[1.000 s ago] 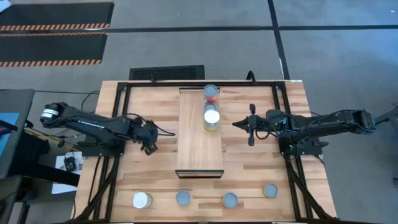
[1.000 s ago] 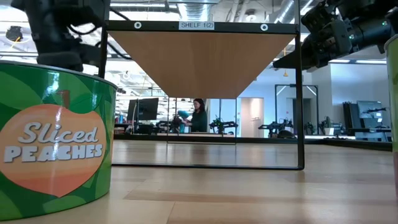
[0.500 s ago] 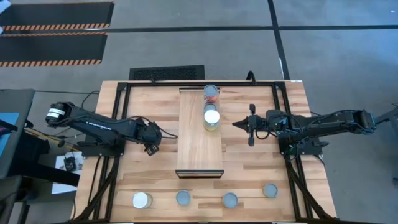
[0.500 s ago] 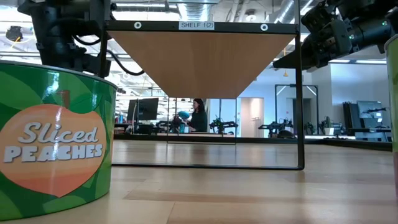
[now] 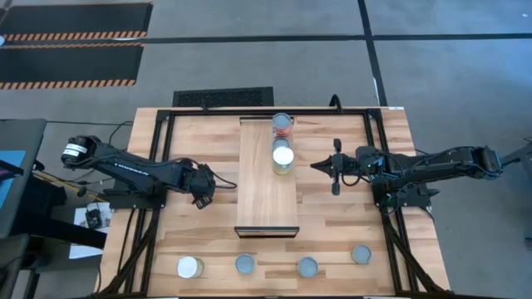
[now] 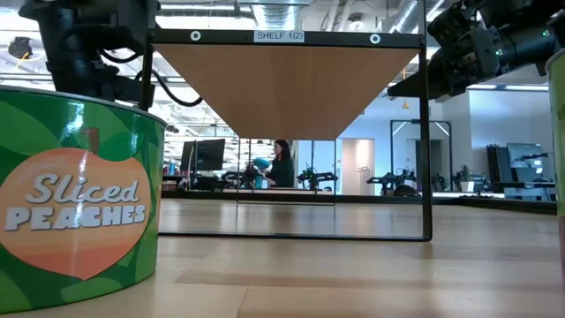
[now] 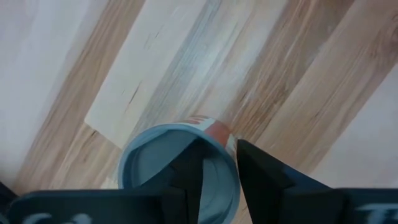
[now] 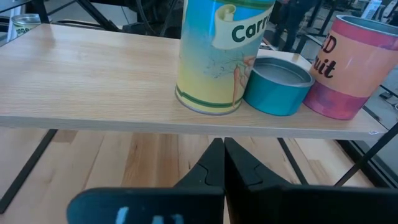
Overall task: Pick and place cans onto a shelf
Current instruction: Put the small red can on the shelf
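Can point(image 7: 180, 171), seemingly gripped by left hand point(image 5: 202, 184), still beside the shelf point(image 5: 266, 178); right hand point(image 5: 333, 167) clenched.

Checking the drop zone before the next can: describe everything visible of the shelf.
The shelf is a long light-wood plank with a dark front edge, lying level, raised above the tabletop on a thin black frame labelled SHELF 1(2). Its far end carries a tall yellow-and-blue can, a low blue tin and a pink can, all upright. The right gripper hangs beside it, apart.
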### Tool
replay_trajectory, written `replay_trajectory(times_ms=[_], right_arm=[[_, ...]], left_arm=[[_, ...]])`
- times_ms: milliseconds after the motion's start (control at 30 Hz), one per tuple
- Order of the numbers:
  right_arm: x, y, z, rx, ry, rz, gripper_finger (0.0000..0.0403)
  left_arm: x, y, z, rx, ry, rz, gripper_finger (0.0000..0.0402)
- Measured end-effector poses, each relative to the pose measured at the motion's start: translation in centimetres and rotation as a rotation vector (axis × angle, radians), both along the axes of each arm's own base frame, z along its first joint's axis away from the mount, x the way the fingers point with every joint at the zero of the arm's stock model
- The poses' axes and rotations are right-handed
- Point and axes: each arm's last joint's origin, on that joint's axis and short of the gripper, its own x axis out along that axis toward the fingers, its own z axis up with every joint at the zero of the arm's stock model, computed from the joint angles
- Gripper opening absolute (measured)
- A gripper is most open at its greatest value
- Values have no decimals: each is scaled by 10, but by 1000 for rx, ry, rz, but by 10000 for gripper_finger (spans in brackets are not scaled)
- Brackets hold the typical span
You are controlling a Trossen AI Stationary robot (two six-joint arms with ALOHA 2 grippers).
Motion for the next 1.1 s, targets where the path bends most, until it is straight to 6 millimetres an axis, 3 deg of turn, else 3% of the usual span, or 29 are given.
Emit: replay_trajectory(times_ms=[467,800,1100], right_arm=[[0,0,0,-2,0,1,12],[0,0,0,0,0,0,12],[0,0,0,0,-1,0,12]], left_arm=[[-7,-2,10,-31,-44,-89,3],[-32,-8,50,21,-311,-153,2],[-47,-15,110,197,-612,-215,2]])
